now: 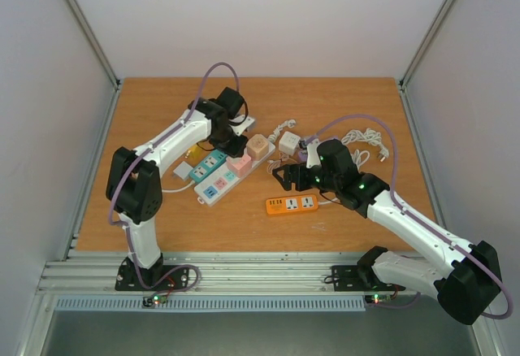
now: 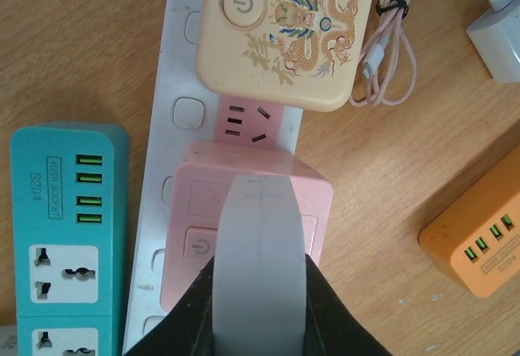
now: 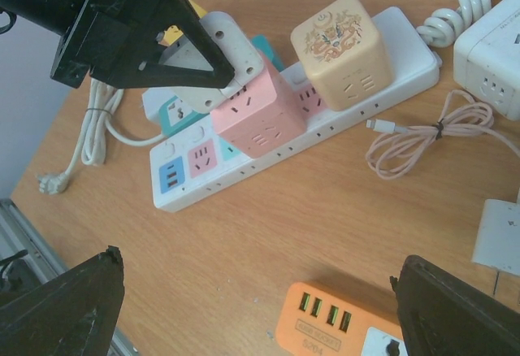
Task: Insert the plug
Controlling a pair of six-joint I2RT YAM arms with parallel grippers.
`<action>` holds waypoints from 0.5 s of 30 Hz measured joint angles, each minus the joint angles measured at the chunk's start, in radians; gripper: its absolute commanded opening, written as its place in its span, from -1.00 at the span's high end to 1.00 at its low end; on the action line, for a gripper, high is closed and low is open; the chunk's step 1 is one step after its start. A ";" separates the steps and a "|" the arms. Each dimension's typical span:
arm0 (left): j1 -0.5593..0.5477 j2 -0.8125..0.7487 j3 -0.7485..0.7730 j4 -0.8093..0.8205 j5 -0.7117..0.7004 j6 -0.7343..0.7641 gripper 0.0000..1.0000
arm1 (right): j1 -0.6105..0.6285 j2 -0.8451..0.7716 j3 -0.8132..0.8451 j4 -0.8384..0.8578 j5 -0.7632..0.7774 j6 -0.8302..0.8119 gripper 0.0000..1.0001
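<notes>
Hidden: the pins of the pink plastic cube adapter [image 1: 239,162] [image 2: 203,210] [image 3: 256,116] and the socket beneath it cannot be seen, so how deep it sits cannot be told. In the left wrist view a white object held in the claw covers much of its top.
Cut off: the teal power strip [image 1: 208,165] [image 2: 69,234] runs out of the left wrist view at the bottom. The orange power strip [image 1: 292,205] [image 2: 479,246] [image 3: 333,323] is clipped in both wrist views.
Task's thing: the pink cube stands on the long white power strip [image 1: 231,175] [image 2: 175,112] [image 3: 244,173], about mid-length, beside the cream cube.
Left claw [image 1: 236,141] [image 2: 256,210] [image 3: 236,63]: fingers closed on a white object, tip lying on the pink cube's top.
Right claw [image 1: 286,179] [image 3: 258,262]: fingers spread wide and empty, over bare table between the white strip and the orange strip.
Strips counted: three, namely white, teal and orange.
Cubes counted: three, namely pink, a cream cube with a dragon print [image 1: 258,146] [image 2: 284,31] [image 3: 341,51] also on the white strip, and a white cube [image 1: 288,141] [image 3: 491,43] off the strip's far end.
USB ports: four green on the teal strip, four on the orange.
Cables: one pink tied coil [image 2: 390,47] [image 3: 414,141] just beside the white strip's cream-cube end.
Writing: the teal strip reads "4USB socket" and "S204". The orange strip's label reads the same.
</notes>
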 measured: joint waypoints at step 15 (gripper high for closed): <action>-0.029 0.005 -0.042 0.037 -0.068 0.039 0.99 | 0.000 -0.003 -0.008 0.001 0.000 0.000 -0.82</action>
